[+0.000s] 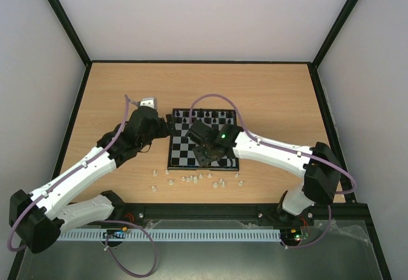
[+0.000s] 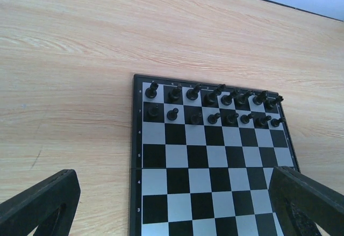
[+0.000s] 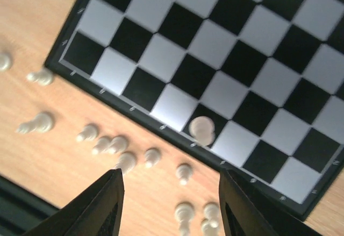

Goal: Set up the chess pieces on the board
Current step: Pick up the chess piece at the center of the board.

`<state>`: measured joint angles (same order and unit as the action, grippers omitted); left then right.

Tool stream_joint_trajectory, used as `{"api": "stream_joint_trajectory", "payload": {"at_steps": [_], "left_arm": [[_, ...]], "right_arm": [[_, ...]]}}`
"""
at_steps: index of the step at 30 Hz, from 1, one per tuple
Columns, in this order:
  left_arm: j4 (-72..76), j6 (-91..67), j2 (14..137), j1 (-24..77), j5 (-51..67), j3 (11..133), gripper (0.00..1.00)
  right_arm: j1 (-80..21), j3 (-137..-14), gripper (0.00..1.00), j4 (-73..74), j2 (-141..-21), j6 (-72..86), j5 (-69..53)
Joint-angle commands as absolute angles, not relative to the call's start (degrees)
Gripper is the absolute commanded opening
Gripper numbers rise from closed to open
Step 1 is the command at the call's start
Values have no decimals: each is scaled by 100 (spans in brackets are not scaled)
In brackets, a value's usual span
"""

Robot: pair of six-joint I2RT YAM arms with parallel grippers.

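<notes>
The board (image 1: 180, 154) lies mid-table, with black chess pieces (image 2: 215, 107) standing in two rows along its far side. A single white piece (image 3: 202, 130) stands on a black square in the board's near row. Several white pieces (image 1: 197, 178) lie loose on the wood just in front of the board. My right gripper (image 3: 172, 193) hangs open above the board's near edge and those loose pieces (image 3: 115, 144), with nothing between its fingers. My left gripper (image 2: 172, 193) is wide open over the board's (image 2: 188, 177) left half and empty.
The wooden table (image 1: 268, 95) is ringed by a black frame (image 1: 197, 62) and pale walls. A black rail (image 1: 210, 211) runs along the near edge between the arm bases. The right arm (image 1: 274, 154) stretches over the board's right corner.
</notes>
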<state>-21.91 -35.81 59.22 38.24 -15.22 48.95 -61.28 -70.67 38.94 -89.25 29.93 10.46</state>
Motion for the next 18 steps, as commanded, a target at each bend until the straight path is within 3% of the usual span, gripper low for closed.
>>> {"api": "stream_joint_trajectory", "payload": {"at_steps": [1,18], "left_arm": [[-2415,-3823,5710,3806,-1700,4795,100],[-2708,-3902,5053,3806,-1907,4695,100]], "right_arm": [[-6679,-7137,48,4246,-9035,3085,910],[-7173,-6827,38,3701,-10006,3295,443]]}}
